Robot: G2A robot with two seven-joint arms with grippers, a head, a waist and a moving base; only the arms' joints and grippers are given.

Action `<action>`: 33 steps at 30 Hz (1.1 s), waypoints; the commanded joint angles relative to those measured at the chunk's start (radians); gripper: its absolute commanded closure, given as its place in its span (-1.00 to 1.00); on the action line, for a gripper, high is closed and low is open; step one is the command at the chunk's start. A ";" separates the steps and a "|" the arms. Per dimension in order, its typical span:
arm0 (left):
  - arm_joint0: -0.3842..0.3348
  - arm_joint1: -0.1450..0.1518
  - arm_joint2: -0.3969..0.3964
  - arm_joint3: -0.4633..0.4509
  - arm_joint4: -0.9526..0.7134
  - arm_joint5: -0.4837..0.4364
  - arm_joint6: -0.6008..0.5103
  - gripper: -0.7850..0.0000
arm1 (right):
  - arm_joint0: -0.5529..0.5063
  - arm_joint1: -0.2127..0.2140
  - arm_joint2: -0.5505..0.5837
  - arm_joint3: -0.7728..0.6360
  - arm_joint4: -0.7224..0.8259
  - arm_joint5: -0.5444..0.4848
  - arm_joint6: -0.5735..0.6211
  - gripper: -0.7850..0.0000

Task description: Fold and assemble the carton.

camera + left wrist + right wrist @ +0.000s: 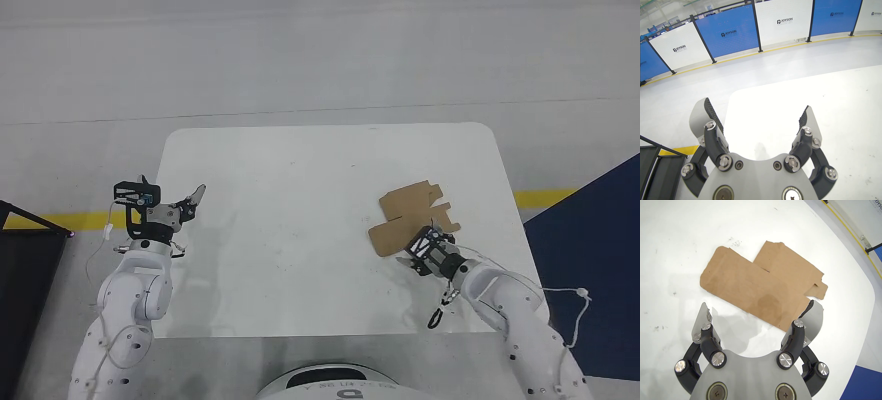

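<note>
White tabletop [300, 260] is seen. Flat, unfolded brown carton [415, 218] is laid near the tabletop's right edge. Right gripper [759, 306] is held spread wide at the carton's near edge, nothing clamped. Left gripper [756, 104] is held apart over the left edge, empty.

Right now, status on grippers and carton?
Left gripper open, empty, at left edge of table. Right gripper open at carton, no grip. Carton flat, unfolded; nothing on it.
</note>
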 commanded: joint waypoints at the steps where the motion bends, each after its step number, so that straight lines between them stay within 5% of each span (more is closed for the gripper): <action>1: 0.000 0.000 0.000 0.000 0.000 0.000 0.000 -1.00 | 0.000 -0.002 -0.011 -0.003 0.003 0.026 -0.013 -1.00; 19: 0.000 0.000 0.000 0.000 0.000 0.000 0.000 -1.00 | 0.041 -0.021 -0.151 0.019 -0.103 0.230 -0.001 -1.00; 33: 0.000 0.000 0.000 0.000 0.000 0.000 0.000 -1.00 | 0.034 -0.011 0.054 0.038 0.034 0.296 0.029 -1.00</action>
